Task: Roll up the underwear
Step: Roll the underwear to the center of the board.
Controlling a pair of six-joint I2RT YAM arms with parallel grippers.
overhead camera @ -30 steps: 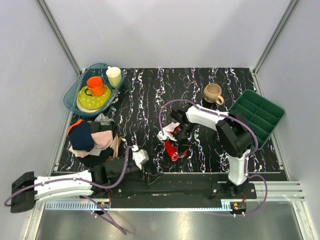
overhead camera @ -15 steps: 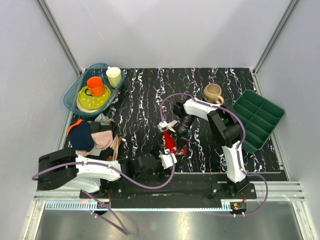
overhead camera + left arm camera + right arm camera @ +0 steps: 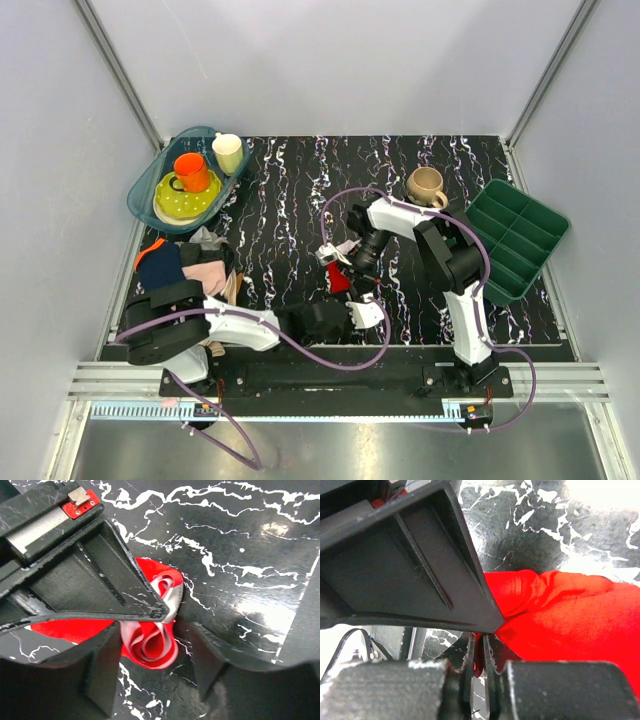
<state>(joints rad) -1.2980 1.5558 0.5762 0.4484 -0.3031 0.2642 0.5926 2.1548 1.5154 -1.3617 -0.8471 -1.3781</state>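
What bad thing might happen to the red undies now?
The underwear roll looks loose, with white trim coils showing, so it may spring open if the right gripper, pinched on the fabric, lets go. The left gripper is open around the roll's end, close to the other; they might bump.

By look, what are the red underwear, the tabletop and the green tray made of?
The underwear: soft matte knit fabric, fibre unclear; it curls and creases, with white trim. The tabletop: glossy black marble-pattern surface, likely laminate or vinyl; it shows glare. The green tray: likely moulded plastic; uniform colour, thin dividers.
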